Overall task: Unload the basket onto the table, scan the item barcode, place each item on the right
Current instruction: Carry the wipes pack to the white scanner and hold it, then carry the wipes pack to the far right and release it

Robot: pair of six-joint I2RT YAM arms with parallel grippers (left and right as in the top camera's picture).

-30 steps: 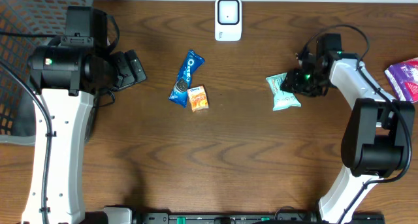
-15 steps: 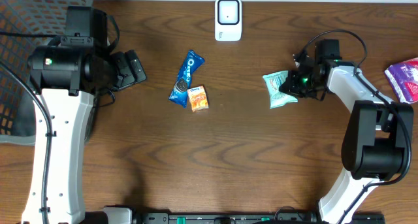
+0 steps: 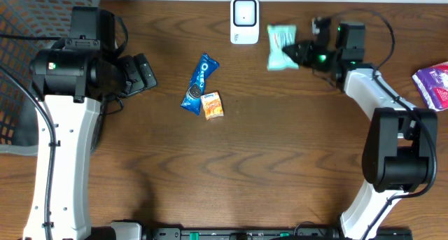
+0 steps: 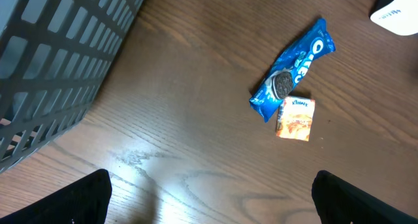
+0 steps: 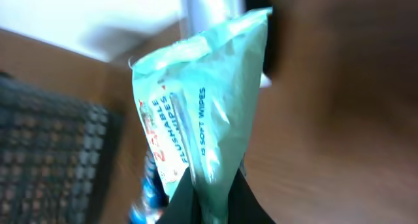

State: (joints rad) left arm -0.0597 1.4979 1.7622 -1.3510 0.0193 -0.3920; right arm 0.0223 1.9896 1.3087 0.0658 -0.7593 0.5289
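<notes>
Mint-green wipes packet [image 3: 281, 38] in right gripper [image 3: 299, 52]

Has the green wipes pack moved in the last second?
Yes. The wipes pack, pinched in the right tool, has moved up-left in the overhead view, ending beside the white scanner.

Dark wood-grain table [image 3: 280, 149]. On it: a blue Oreo packet [image 3: 199, 82] left of centre, lying at an angle, with a small orange packet [image 3: 213, 105] right up against its lower end. White scanner [image 3: 244, 20] at the far edge, mid-width. Purple packet [image 3: 434, 85] at the right edge, partly out of frame. Grey mesh basket [image 3: 21, 37] at the far-left corner; can't tell how much of it sits on the top.
</notes>
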